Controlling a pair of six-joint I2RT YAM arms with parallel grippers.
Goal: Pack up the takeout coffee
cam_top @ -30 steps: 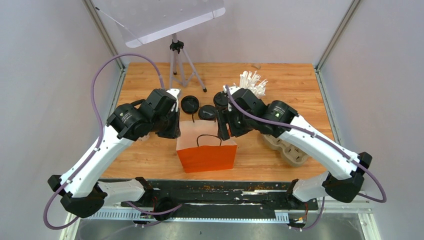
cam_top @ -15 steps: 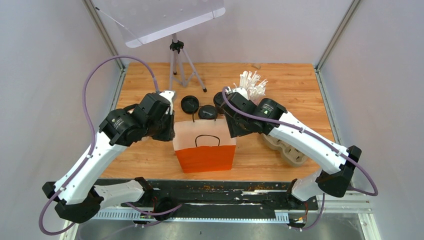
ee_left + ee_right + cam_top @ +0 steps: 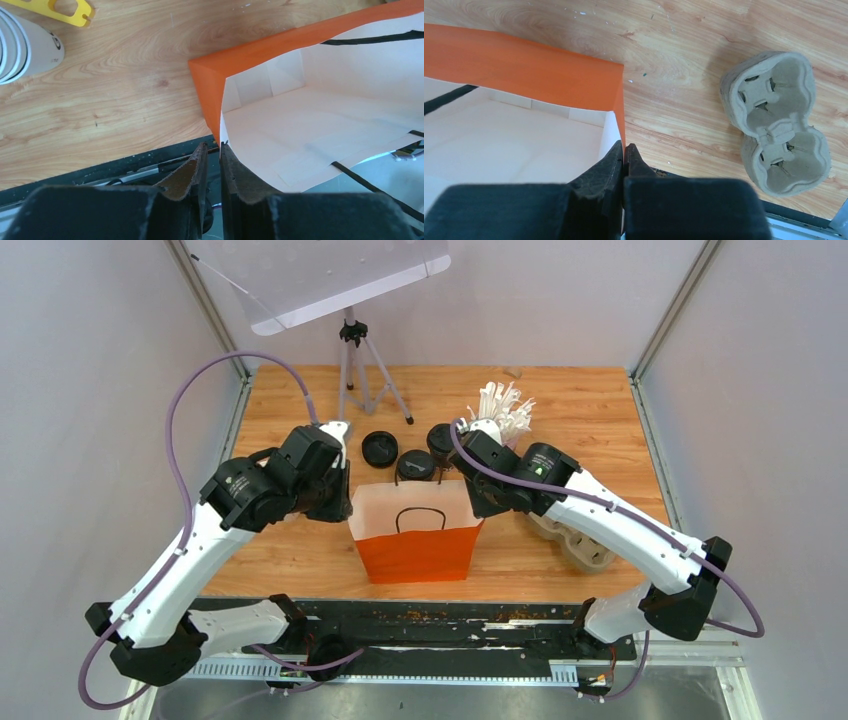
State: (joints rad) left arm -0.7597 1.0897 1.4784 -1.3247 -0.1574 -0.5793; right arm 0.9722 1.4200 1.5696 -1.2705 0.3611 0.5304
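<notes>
Top external — cup [image 3: 441, 438] just behind right tool [image 3: 479, 506]

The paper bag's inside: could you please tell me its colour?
White, unlike the outside; the orange paper bag shows it best in the left wrist view.

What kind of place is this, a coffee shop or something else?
Probably a robotics test cell, not a shop: two robot arms at a wooden table between plain panels, with an orange paper bag, lidded takeout cups and a pulp cup tray.
</notes>
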